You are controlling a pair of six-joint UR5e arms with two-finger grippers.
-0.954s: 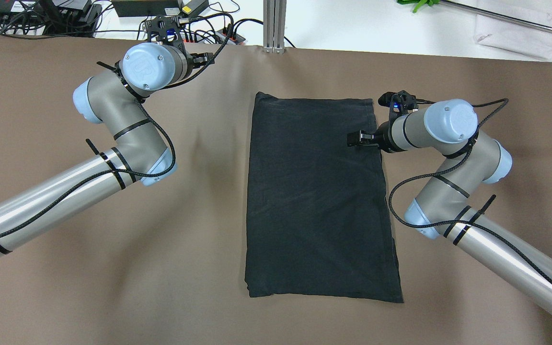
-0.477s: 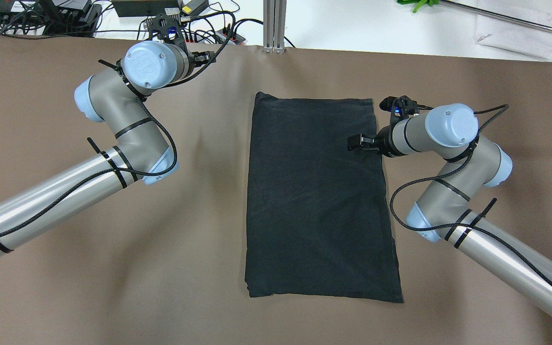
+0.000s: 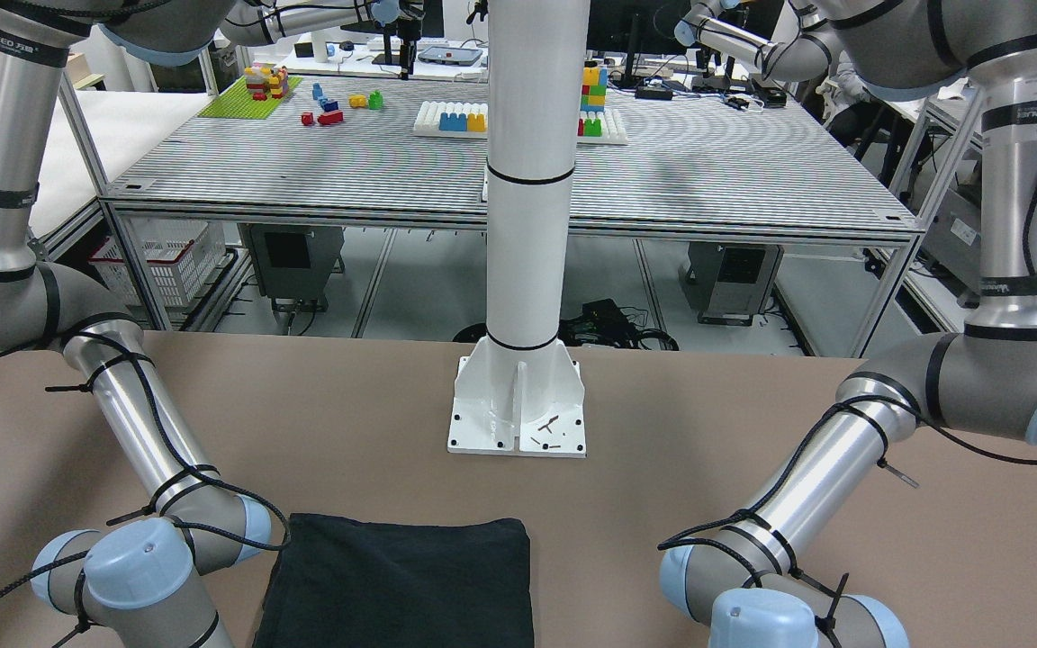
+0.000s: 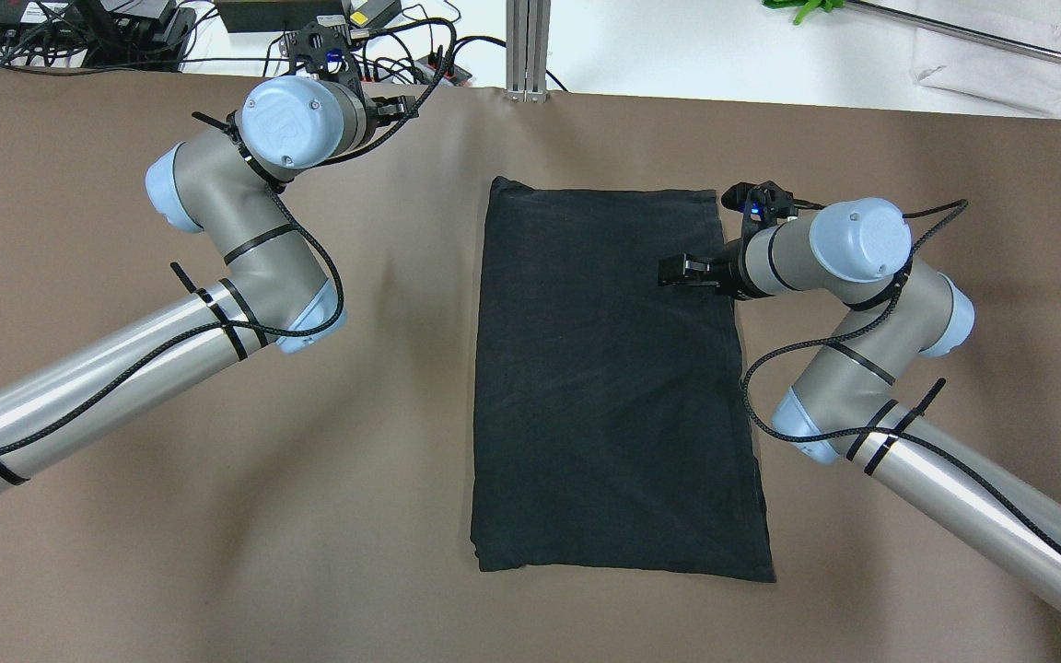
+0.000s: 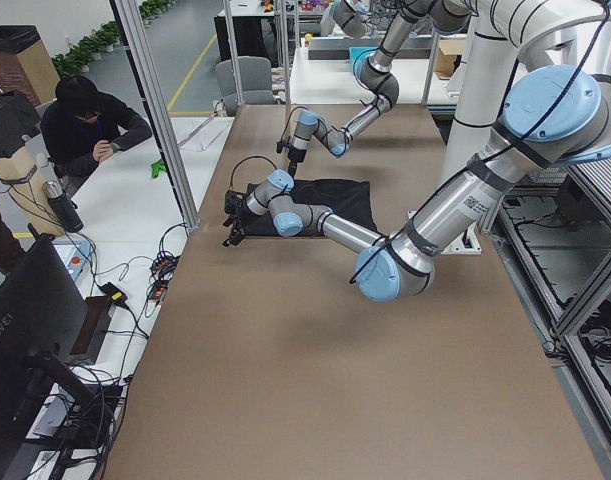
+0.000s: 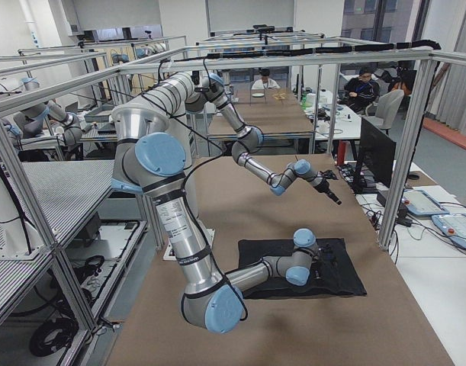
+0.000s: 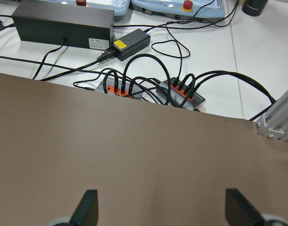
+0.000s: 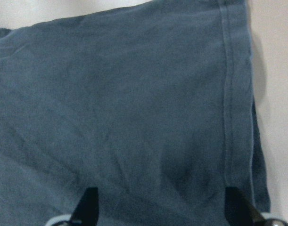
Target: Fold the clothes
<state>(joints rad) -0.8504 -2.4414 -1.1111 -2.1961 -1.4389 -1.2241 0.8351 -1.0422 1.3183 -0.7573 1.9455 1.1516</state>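
While the dark garment [image 4: 613,387] lies flat mid-way on the brown table [image 4: 171,516], my right claw [image 8: 161,211] hangs spread wide over its hemmed side. My left claw [image 7: 160,211], equally wide, hovers above bare tabletop near the far edge, by cabled power strips [image 7: 181,92].

Left arm first, a silver tube with grey joints and pale blue caps [image 4: 116,364]: it comes in low from the robot's left, bends at the elbow, and the forearm angles forward toward the far side. The wrist faces away from the robot, and the black two-finger left gripper [image 7: 161,212] shows its fingertips spread wide. Over to the right arm, same silver-and-grey build [image 4: 963,493]: it reaches in from the right, doubles back at the elbow, wrist aimed inward. Its black two-finger right gripper [image 4: 678,271] points toward the middle, fingers wide apart as well.
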